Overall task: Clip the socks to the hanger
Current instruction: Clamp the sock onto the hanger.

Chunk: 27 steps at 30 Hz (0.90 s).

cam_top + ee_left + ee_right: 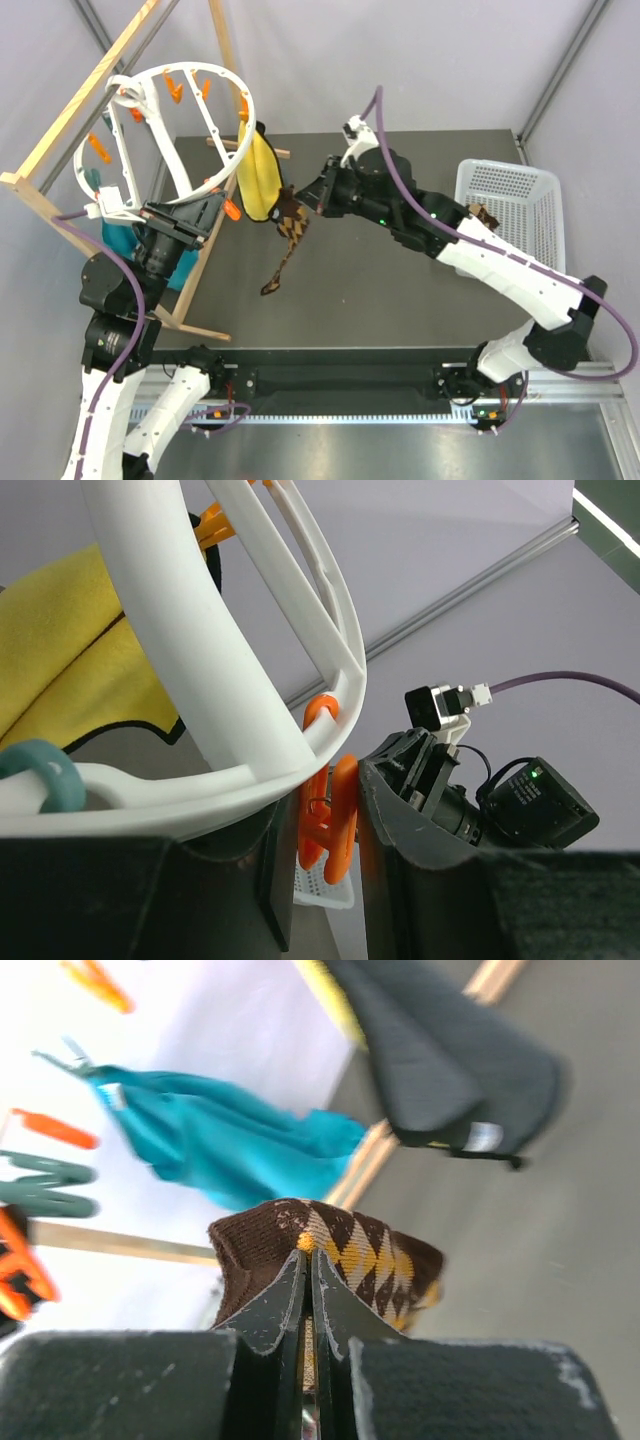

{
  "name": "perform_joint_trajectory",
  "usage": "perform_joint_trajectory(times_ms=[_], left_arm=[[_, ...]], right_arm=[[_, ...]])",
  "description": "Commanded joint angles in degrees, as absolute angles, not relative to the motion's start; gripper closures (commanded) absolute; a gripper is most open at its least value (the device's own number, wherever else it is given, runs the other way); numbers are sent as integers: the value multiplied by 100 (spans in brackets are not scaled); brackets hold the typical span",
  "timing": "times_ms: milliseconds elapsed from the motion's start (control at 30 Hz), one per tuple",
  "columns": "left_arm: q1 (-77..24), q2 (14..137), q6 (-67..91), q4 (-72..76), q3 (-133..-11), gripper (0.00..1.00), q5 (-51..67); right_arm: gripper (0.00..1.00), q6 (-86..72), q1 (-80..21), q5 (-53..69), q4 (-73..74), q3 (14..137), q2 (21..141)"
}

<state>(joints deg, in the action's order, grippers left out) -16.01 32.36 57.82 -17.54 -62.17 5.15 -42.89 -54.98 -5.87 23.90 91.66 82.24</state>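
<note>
The white ring hanger (205,65) hangs tilted from the wooden rack at upper left, and its rim (190,630) fills the left wrist view. My left gripper (222,212) (335,855) is shut on an orange clip (338,815) at the ring's lower edge. Just to the right of that clip, my right gripper (303,207) (310,1265) is shut on the dark cuff end of one argyle sock (288,228) (360,1250). The rest of that sock dangles down over the table. A second sock (485,213) peeks out of the basket.
A wooden frame rack (80,110) carries the hanger. A yellow cloth (258,175) is clipped beside the held sock, and a teal cloth (125,240) (240,1150) hangs lower left. A white mesh basket (520,195) stands at the right. More orange clips (172,88) line the ring.
</note>
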Motion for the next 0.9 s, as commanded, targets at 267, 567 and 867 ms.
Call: perform_joint_trajectory(times_ms=[267,567,867], left_arm=[[-1670,3331,6064,-2328,-6538,100,422],[-1670,3454,5986,-2751,-6777,100,-176],[-1670,3524,6021,-2522,-6566,100,-79]], right_arm=[[100,-4219,-6301,-1088,1652,10151,8824],[100,-4078,-6486,-1319,1547,10143,8851],[100,-4148,-6574,-1169,1485,10213,8912]])
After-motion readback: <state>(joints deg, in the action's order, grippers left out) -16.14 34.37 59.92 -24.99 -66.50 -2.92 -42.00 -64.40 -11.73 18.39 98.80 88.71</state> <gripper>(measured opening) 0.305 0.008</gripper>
